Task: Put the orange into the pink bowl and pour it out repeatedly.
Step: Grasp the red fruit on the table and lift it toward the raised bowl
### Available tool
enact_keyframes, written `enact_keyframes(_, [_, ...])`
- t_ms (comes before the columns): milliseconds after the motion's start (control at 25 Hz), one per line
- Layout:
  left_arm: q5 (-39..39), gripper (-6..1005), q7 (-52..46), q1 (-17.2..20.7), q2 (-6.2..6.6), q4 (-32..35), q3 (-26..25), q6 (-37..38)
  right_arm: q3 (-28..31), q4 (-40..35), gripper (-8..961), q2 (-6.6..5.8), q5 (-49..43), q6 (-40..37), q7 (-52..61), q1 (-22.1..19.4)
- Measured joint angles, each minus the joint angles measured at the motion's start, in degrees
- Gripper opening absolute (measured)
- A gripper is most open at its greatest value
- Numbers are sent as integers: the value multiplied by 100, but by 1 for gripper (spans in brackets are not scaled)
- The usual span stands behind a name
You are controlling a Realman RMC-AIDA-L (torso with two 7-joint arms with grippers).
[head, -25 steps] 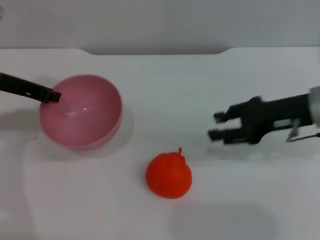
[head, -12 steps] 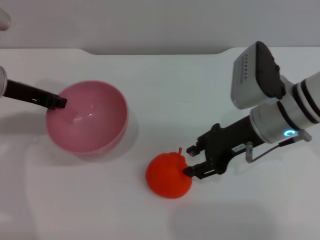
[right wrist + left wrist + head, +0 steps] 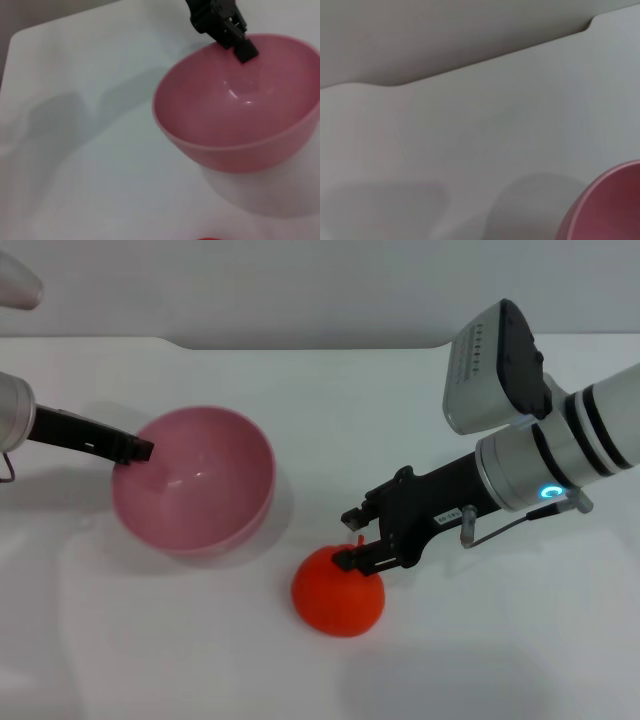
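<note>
The orange point(image 3: 338, 595) lies on the white table, in front of and to the right of the pink bowl point(image 3: 195, 480). My right gripper point(image 3: 350, 538) is open, reaching in from the right, with its black fingertips straddling the orange's top and stem. My left gripper point(image 3: 135, 450) comes in from the left and is shut on the bowl's left rim. The bowl stands upright and holds nothing. The right wrist view looks into the bowl point(image 3: 235, 105), with the left gripper point(image 3: 242, 47) clamped on its far rim. Only part of the bowl's outer wall point(image 3: 615, 210) appears in the left wrist view.
The white table point(image 3: 500, 660) ends at the back in an edge point(image 3: 310, 343) with a shallow recess, a grey wall behind it. Bare tabletop lies in front of the bowl and to the right of the orange.
My right gripper swung in from the right and lowered until its fingers sit at the orange's top. My left gripper slid the bowl a little to the right and nearer.
</note>
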Motion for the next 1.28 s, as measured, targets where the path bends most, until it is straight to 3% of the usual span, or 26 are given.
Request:
enact_keyframes(480, [-3, 178, 2, -71, -40, 42, 6, -49, -481, 205, 536, 13, 235, 280, 110, 16])
enact_keyframes(1080, [4, 181, 1, -91, -70, 25, 27, -36, -556, 650, 527, 13, 245, 468, 256, 168])
enact_keyframes(1280, [3, 181, 4, -91, -76, 17, 28, -43, -499, 654, 365, 13, 251, 543, 267, 153])
